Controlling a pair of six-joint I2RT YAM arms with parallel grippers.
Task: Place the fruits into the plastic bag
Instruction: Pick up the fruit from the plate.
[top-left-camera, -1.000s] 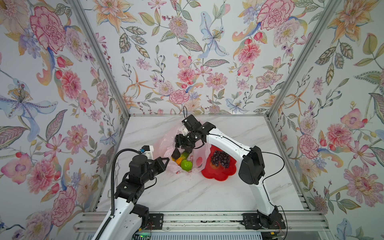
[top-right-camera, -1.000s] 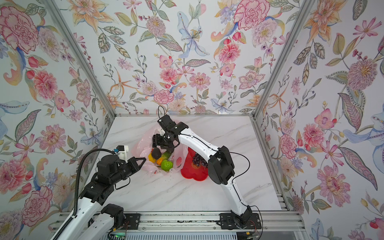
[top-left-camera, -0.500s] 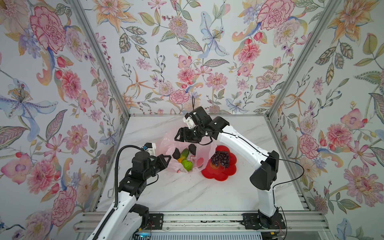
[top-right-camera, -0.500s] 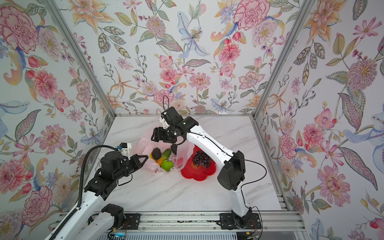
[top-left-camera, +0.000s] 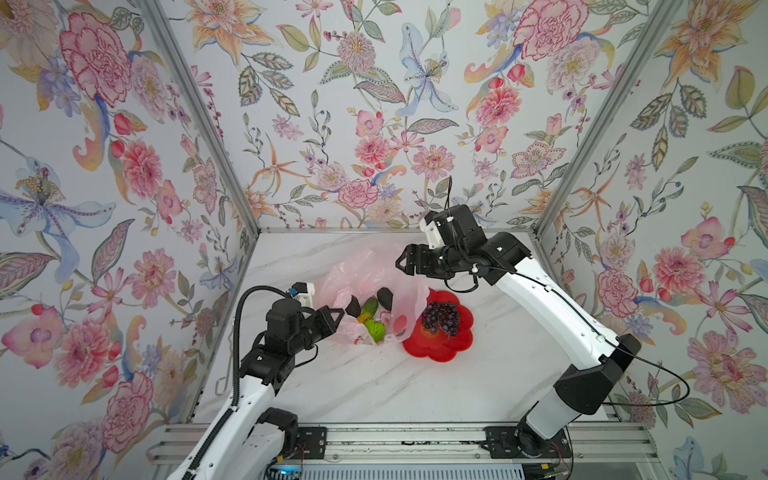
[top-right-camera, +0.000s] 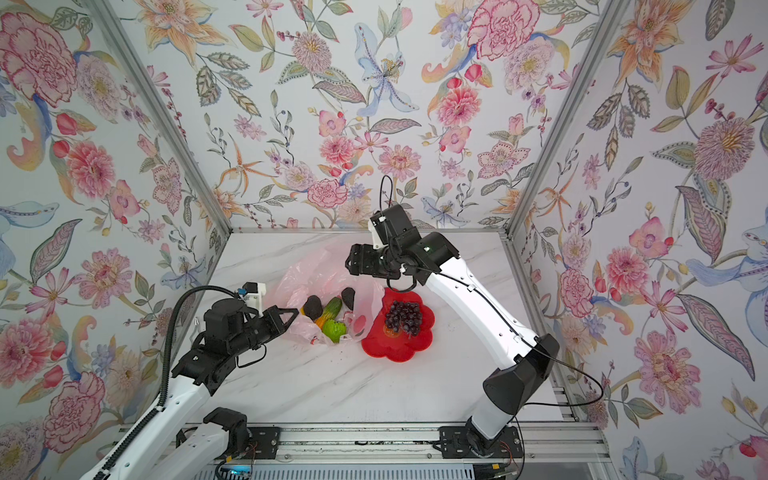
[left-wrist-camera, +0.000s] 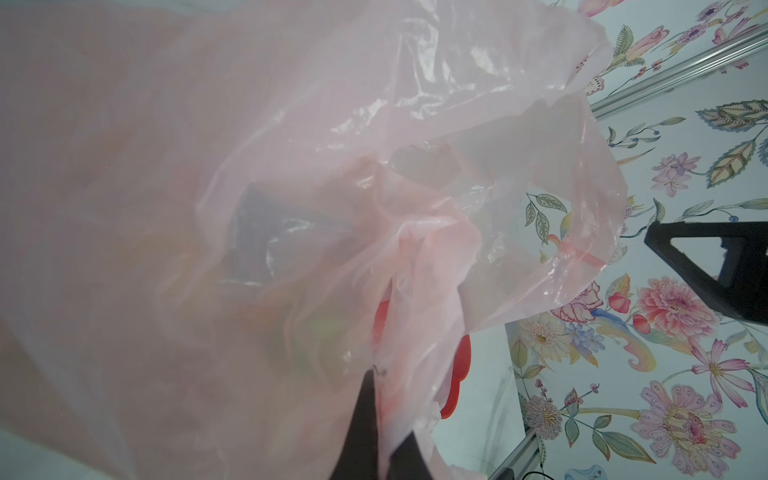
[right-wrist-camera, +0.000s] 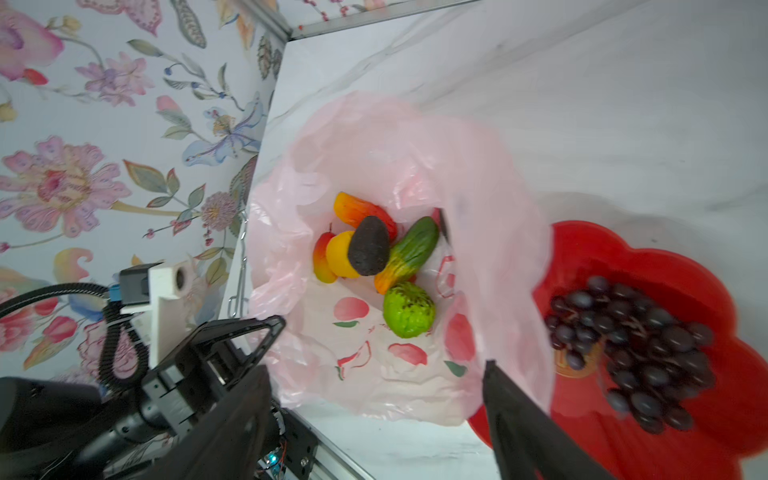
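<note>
L pincer (top-left-camera: 338, 314) pinches plastic bag (top-left-camera: 361, 266) rim; R pincer (top-left-camera: 401, 264) spread, empty, above fruits (right-wrist-camera: 368, 251) in bag. Grapes (top-left-camera: 441, 319) in red dish (top-left-camera: 440, 353) below R pincer; bag wall drapes dish rim, could snag pick-up.

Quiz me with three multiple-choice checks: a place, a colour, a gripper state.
1. Relative to the plastic bag, the grapes are: A inside it; B on the red dish beside it; C underneath it.
2. The fruit lying against the lemon is: A black; B purple; C white.
3. The left gripper is: A open and empty; B shut on a fruit; C shut on the bag's edge.
Answers: 1 B, the bunch sits in the dish in both top views. 2 A, a black avocado overlaps it in the right wrist view. 3 C, its closed tips pinch pink film.
</note>
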